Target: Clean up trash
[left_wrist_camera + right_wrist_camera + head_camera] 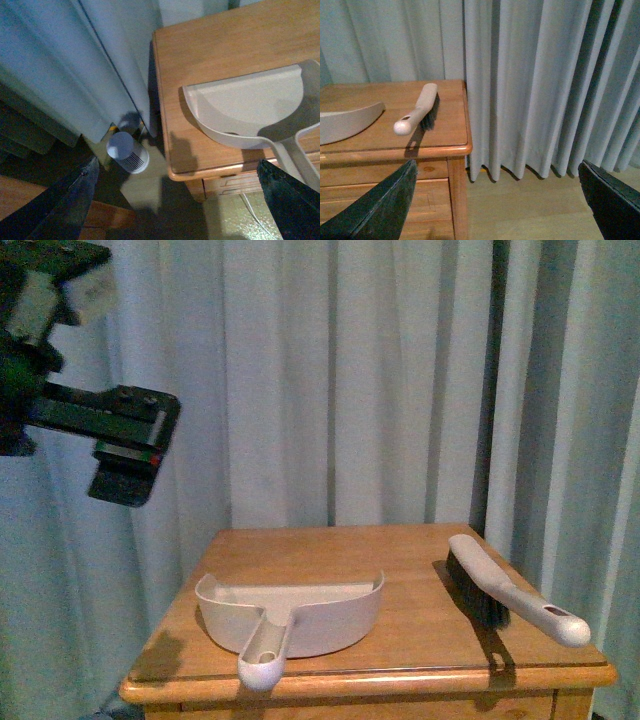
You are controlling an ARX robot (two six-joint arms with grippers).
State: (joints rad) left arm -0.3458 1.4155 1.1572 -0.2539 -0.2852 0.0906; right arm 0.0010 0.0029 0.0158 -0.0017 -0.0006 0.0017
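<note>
No crumpled white paper wad shows in any view; the trash is out of view. My left gripper [177, 202] is open and empty, held high off the table's left side; in the front view its arm [125, 445] is at the upper left, in front of the curtain. It looks down on the table's left corner and the floor beside it. My right gripper [495, 207] is open and empty, low and to the right of the table, over bare floor. It is not in the front view.
A pale dustpan [300, 615] lies at the front of the wooden table [330, 545], handle over the edge. A hand brush [500, 590] lies at the right. A small white ribbed cylinder [127, 152] stands on the floor by the curtain [350, 380].
</note>
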